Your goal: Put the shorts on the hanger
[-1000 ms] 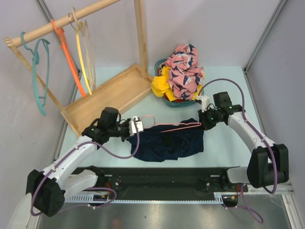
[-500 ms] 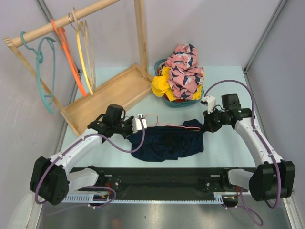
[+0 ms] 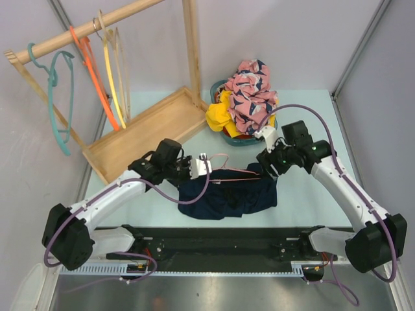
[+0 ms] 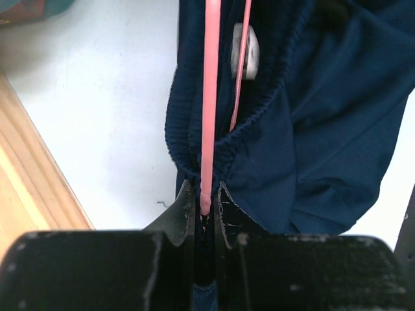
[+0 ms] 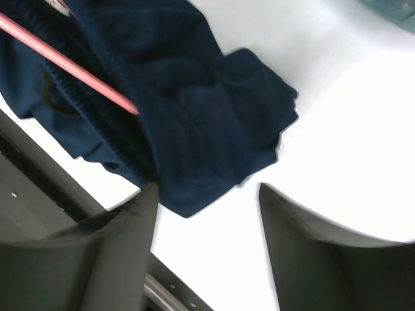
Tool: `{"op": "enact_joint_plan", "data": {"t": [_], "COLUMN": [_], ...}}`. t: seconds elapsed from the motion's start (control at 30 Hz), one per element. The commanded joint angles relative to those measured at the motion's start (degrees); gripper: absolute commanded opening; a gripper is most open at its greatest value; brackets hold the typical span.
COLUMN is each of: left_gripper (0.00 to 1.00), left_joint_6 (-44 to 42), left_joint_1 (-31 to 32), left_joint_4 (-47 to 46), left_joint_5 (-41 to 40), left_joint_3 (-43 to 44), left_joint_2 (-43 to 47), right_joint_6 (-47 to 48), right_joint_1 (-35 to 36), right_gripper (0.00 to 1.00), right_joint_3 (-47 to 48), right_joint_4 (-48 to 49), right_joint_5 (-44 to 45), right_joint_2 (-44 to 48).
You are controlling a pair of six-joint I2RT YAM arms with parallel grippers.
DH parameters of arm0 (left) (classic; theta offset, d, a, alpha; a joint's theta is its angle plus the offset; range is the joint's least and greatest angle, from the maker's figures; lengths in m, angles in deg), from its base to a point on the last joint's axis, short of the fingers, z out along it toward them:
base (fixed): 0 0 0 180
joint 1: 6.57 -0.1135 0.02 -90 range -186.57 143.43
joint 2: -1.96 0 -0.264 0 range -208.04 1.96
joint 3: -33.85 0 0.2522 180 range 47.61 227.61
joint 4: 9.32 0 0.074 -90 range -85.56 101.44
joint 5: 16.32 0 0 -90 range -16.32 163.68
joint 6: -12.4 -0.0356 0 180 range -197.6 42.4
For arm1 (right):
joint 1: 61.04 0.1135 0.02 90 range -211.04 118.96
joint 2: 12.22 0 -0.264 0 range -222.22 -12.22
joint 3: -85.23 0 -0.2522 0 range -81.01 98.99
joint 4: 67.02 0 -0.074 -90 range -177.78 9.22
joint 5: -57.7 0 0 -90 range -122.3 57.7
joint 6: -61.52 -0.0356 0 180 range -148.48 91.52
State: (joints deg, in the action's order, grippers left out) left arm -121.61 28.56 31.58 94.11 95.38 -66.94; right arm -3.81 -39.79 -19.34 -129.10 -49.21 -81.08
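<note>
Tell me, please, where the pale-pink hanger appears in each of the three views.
Top external: the hanger lies mid-frame, along the upper edge of the shorts.
Left wrist: the hanger runs vertically from the top edge into the shut left end effector.
Right wrist: the hanger crosses the upper left diagonally, ending in the fabric.
Shared landmark: the navy shorts, in all three views.

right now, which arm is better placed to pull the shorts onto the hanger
Probably right. The right end effector is open and empty, poised over the edge of the shorts. The left end effector is clamped on the hanger, so it is busy.
</note>
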Motion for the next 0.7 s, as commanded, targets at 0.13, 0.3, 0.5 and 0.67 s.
{"op": "enact_joint_plan", "data": {"t": [0.13,0.3,0.5,0.67], "left_gripper": [0.00,0.00,0.00,0.00], "left_joint_6": [-0.02,-0.55,-1.60,-2.57], "left_joint_1": [-0.33,-0.33,-0.51,-0.94], "left_joint_4": [6.96,10.31,13.11,14.96], "left_joint_5": [2.51,6.64,10.51,12.62], "left_joint_3": [7.67,11.82,15.33,17.44], "left_joint_2": [4.48,4.74,4.92,5.97], "right_joint_6": [4.95,10.22,15.32,18.31], "right_joint_1": [-0.25,5.53,16.79,18.21], "right_gripper": [0.79,0.73,0.63,0.53], "right_joint_3": [8.28,12.33,12.60,12.77], "right_joint_4": [-1.87,-0.82,4.35,5.78], "right_joint_5": [-5.15,-12.09,-10.70,-9.20], "right_joint_2": [1.27,1.27,0.92,-0.40]}}
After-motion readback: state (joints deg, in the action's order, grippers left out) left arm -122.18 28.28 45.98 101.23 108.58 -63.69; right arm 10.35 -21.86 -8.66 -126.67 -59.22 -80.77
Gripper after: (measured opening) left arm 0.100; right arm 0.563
